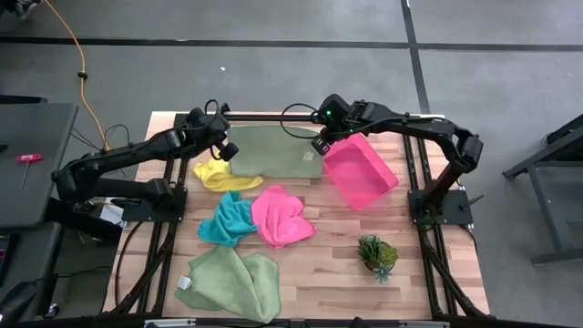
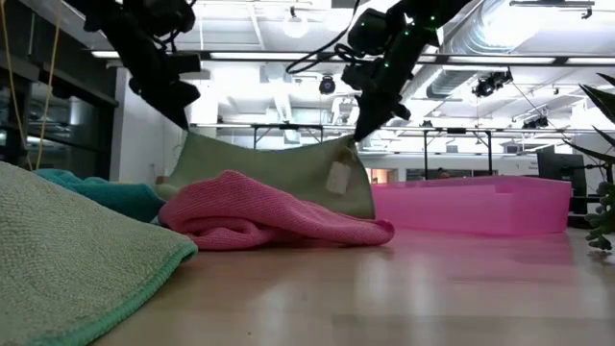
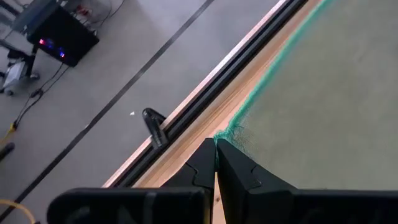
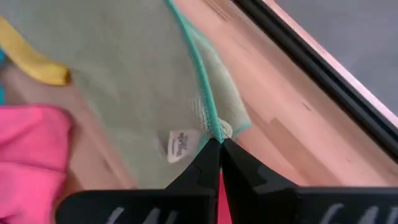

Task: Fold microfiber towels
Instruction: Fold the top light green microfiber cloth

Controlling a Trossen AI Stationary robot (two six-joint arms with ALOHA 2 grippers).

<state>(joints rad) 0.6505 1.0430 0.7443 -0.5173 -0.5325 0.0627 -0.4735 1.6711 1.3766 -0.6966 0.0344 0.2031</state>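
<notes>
Nothing hides the pinched green towel (image 1: 273, 150) corners.

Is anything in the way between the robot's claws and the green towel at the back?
No. The left gripper and right gripper are each shut on a corner of the pale green towel, which hangs between them above the table. Nothing sits between the grippers and the cloth.

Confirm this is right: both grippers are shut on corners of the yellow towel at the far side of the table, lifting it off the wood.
Not quite. The left gripper and right gripper are shut on corners of the pale green towel, as both wrist views show. The yellow towel lies crumpled beside it, ungripped, in the high view. The rest holds.
</notes>
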